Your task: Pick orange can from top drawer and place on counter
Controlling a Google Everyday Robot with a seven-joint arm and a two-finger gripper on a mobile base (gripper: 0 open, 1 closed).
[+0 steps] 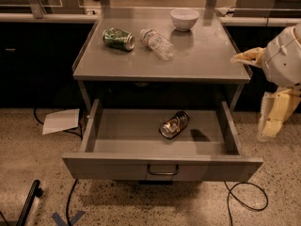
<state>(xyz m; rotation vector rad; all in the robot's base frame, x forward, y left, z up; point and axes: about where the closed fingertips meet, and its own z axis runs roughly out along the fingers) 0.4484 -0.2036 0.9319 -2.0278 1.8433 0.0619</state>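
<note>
The orange can (174,125) lies on its side on the floor of the top drawer (117,166), a little off the drawer's centre toward 2 o'clock. Its shiny silver end faces 7 o'clock and its dark orange-brown body points toward 1 o'clock. No lettering on it can be read. It touches none of the drawer walls and nothing grips it. A small shadow sits on the drawer floor at its 3 o'clock.

The drawer is pulled fully out, and its dark bar handle (163,170) sits at the middle of the flat front panel, at 6 o'clock from the can.

Above the drawer, at 12 o'clock, is the table (207,62). A green patterned can (118,38) lies on its side at the top's 10 o'clock. A clear plastic bottle (157,44) lies just beside that can, at its 3 o'clock. Neither label can be read. A white bowl (184,19) stands upright near the far edge, at about 1 o'clock.

The gripper (269,128) hangs at 3 o'clock from the orange can, outside the drawer's right wall and well apart from the can. It is spread wide open.

A sheet of paper (61,120) lies on the speckled floor at 9 o'clock. A dark cable (247,199) loops at 5 o'clock.
</note>
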